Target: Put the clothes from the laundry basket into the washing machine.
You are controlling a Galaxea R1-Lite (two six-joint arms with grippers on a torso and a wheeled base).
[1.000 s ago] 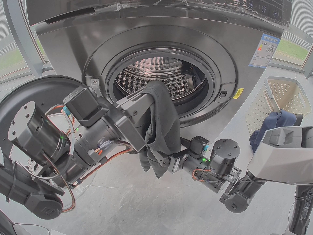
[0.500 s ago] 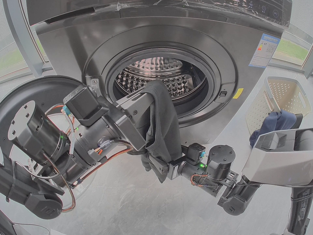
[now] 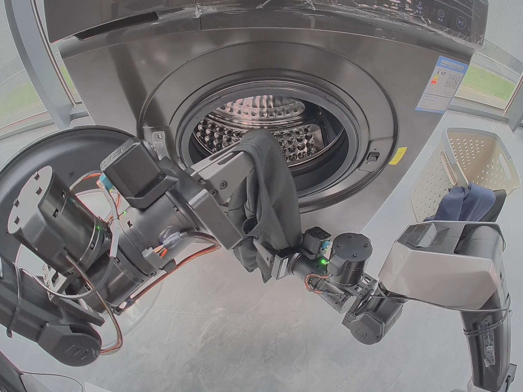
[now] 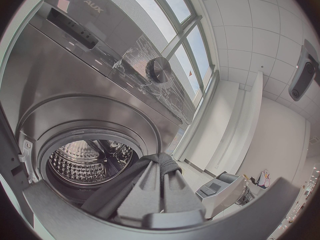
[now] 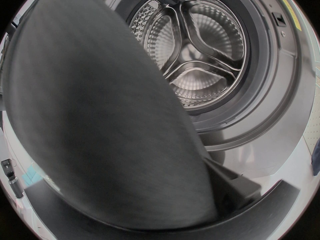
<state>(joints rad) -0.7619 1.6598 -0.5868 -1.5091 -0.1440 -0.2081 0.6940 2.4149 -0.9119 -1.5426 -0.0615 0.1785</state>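
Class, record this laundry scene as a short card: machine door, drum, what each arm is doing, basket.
Door: washing machine door swung open
Drum: bare metal, no clothes seen inside
Left gripper: jaws shut on dark grey garment, held at the drum opening
Right gripper: against the garment's hanging lower end
Laundry basket: beside the machine, on the robot's right, blue garment in it

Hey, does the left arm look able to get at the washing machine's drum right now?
Probably yes. The door is swung open, the drum mouth looks unobstructed, and the left gripper, shut on the dark garment, hangs just before it.
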